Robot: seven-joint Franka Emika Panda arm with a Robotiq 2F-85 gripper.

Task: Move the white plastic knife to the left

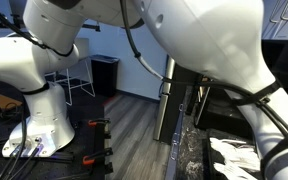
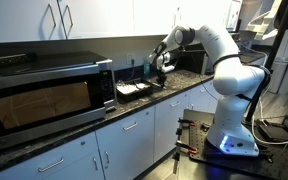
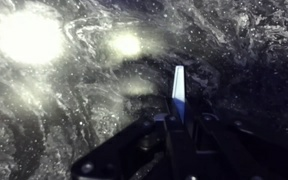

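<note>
Knife [image 3: 178, 90] is pinched between my jaws, its white blade sticking out past the fingertips over the speckled counter [image 3: 64, 110] in the wrist view. My gripper [image 2: 160, 66] is clamped on it just past the black tray [image 2: 134, 90], which lies right beside the microwave [image 2: 44, 95]. The arm [image 2: 219, 45] rises from its base, bends at the elbow and reaches toward the microwave, with the wrist tipped down at the counter.
</note>
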